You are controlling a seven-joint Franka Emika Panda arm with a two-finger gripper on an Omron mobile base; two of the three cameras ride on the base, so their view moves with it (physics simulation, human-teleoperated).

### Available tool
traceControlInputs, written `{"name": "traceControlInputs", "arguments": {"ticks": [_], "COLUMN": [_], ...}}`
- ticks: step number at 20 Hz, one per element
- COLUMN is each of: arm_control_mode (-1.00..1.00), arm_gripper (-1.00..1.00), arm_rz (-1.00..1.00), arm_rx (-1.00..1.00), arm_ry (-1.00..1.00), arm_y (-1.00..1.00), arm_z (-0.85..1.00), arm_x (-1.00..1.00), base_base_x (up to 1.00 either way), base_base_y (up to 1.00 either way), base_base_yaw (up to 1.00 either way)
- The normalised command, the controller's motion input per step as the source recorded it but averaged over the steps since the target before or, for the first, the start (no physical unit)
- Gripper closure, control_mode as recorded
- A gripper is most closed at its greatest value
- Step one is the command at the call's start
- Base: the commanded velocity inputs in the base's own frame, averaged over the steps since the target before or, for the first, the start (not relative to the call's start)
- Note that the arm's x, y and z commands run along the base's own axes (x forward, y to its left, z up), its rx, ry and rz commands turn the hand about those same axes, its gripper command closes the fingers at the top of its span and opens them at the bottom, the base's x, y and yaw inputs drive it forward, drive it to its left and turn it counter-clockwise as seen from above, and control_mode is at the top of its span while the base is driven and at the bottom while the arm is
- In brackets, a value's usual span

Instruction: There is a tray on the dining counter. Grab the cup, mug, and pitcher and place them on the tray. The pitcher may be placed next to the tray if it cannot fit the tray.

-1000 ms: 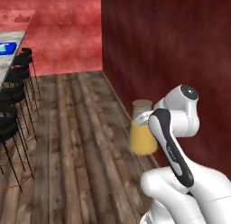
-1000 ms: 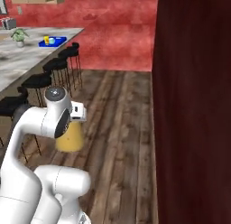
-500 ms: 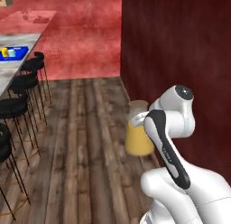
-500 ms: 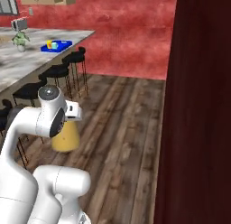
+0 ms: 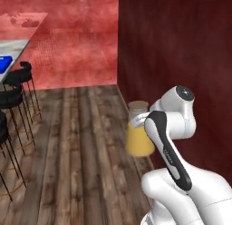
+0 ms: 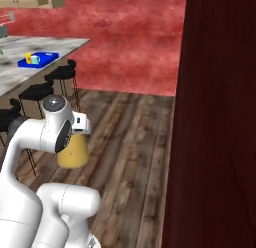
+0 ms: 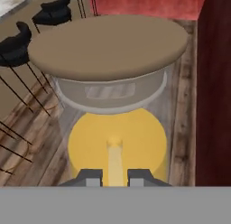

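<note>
Over the wood floor (image 5: 77, 142) and well apart from the marble desk (image 6: 30, 72) lined with black stools (image 6: 60, 74), where blue tray (image 6: 42, 58) bears yellow cup (image 6: 28, 58) and teal mug (image 6: 35, 59): pitcher (image 7: 118, 105) of orange liquid, tan-lidded, pinched at its handle by narrowly closed gripper (image 7: 115, 175).
</note>
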Motion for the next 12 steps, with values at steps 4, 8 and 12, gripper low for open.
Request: {"name": "traceControlInputs", "arguments": {"ticks": [4,8,12], "arm_control_mode": [1.00,1.00,1.00], "arm_gripper": [1.00,1.00,1.00], "arm_rz": [0.00,0.00,0.00], "arm_rx": [0.00,0.00,0.00], "arm_ry": [0.00,0.00,0.00], "arm_y": [0.00,0.00,0.00], "arm_z": [0.00,0.00,0.00], "arm_x": [0.00,0.00,0.00], "base_base_x": [1.00,1.00,1.00], "base_base_y": [-0.02,0.00,0.00], "base_base_yaw": [-0.07,-0.11,-0.11]}}
